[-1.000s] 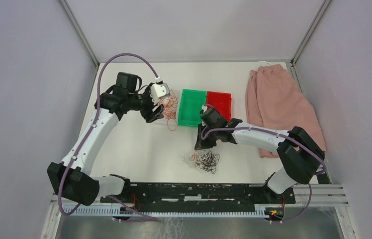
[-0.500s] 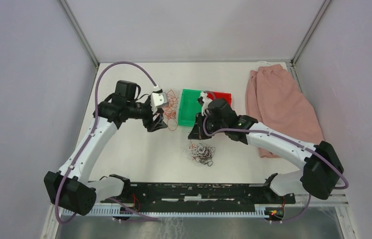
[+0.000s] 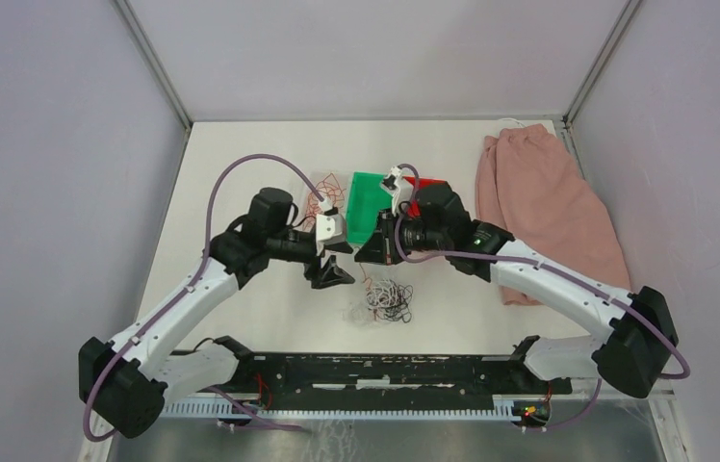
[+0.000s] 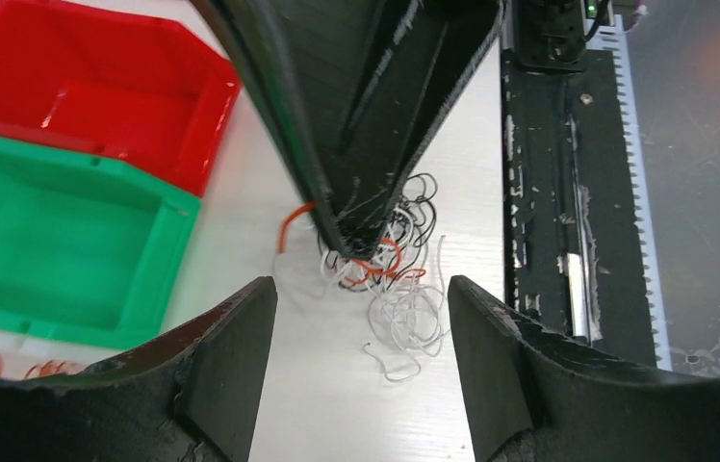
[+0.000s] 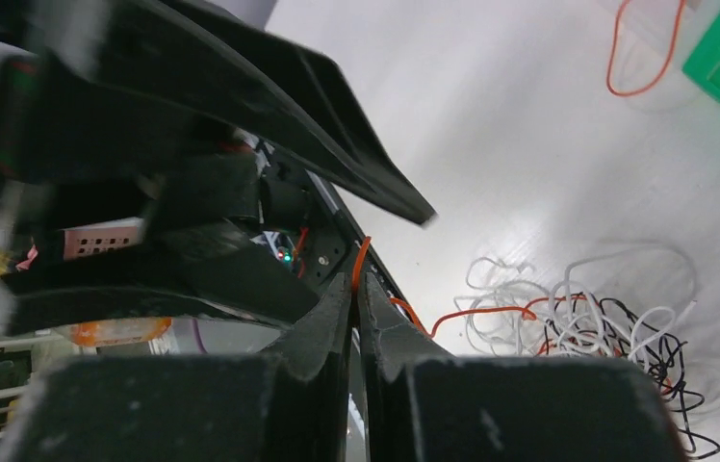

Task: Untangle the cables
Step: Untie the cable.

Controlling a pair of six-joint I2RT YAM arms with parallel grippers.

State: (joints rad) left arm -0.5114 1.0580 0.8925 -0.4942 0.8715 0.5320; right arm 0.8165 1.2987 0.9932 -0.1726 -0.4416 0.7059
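The cables (image 3: 385, 298) lie as a small clump of orange, black and white wires on the white table, in front of the bins. My right gripper (image 3: 372, 255) hangs just above and behind the clump, shut on one orange wire (image 5: 361, 258) that trails down into the cables (image 5: 587, 322). Its dark fingers (image 4: 375, 125) reach down to the top of the clump (image 4: 399, 289) in the left wrist view. My left gripper (image 4: 361, 356) is open and holds nothing. It sits a little left of the clump (image 3: 337, 262), facing it.
A green bin (image 3: 368, 207) and a red bin (image 3: 430, 188) stand behind the grippers. Loose orange wires (image 3: 322, 197) lie left of the green bin. A pink cloth (image 3: 544, 207) covers the right side. The black base rail (image 3: 385, 371) runs along the near edge.
The right gripper closed on an orange wire and drew back toward the bins. The left arm swung from the loose orange wires down toward the clump, still open.
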